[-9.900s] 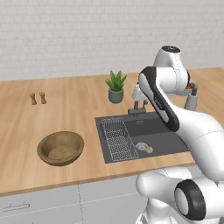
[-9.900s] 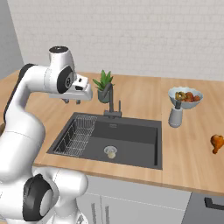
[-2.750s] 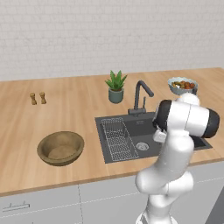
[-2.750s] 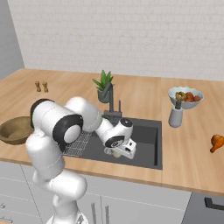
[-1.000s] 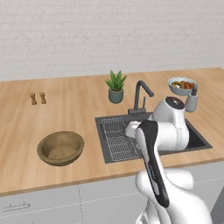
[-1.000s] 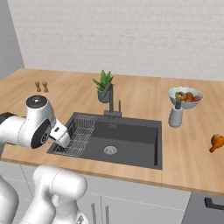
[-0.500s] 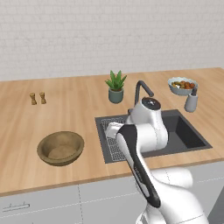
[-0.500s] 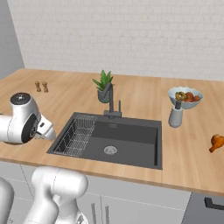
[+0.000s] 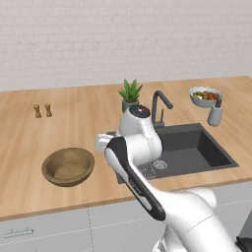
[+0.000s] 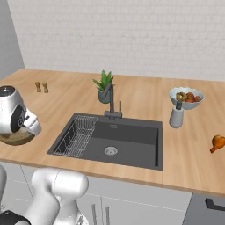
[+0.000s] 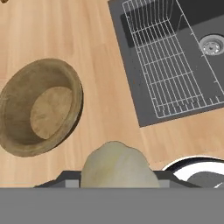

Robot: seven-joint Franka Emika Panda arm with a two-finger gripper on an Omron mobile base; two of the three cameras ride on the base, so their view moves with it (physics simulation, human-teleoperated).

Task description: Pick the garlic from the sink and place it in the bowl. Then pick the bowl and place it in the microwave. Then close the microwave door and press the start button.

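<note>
In the hand view, the pale garlic [image 11: 118, 164] sits between the jaws of my gripper [image 11: 117, 178], which is shut on it. The brown wooden bowl [image 11: 39, 107] lies below and to the left of the garlic, with nothing inside it. My hand [image 9: 103, 143] hovers over the counter between the bowl [image 9: 68, 166] and the sink [image 9: 197, 147]. From the right side, the hand [image 10: 31, 125] partly hides the bowl [image 10: 15, 137]. The sink [image 10: 127, 140] holds a wire rack [image 11: 170, 65]. The microwave and its door are out of view.
A potted plant [image 9: 130, 96] and dark faucet [image 9: 160, 106] stand behind the sink. A fruit bowl [image 9: 204, 96] and soap dispenser [image 9: 215, 113] are at the right. Two small shakers [image 9: 42, 110] stand far left. A drumstick [image 10: 217, 143] lies on the right counter.
The arm has swung left from above the sink's rack to the counter beside the bowl, carrying the garlic with it.
</note>
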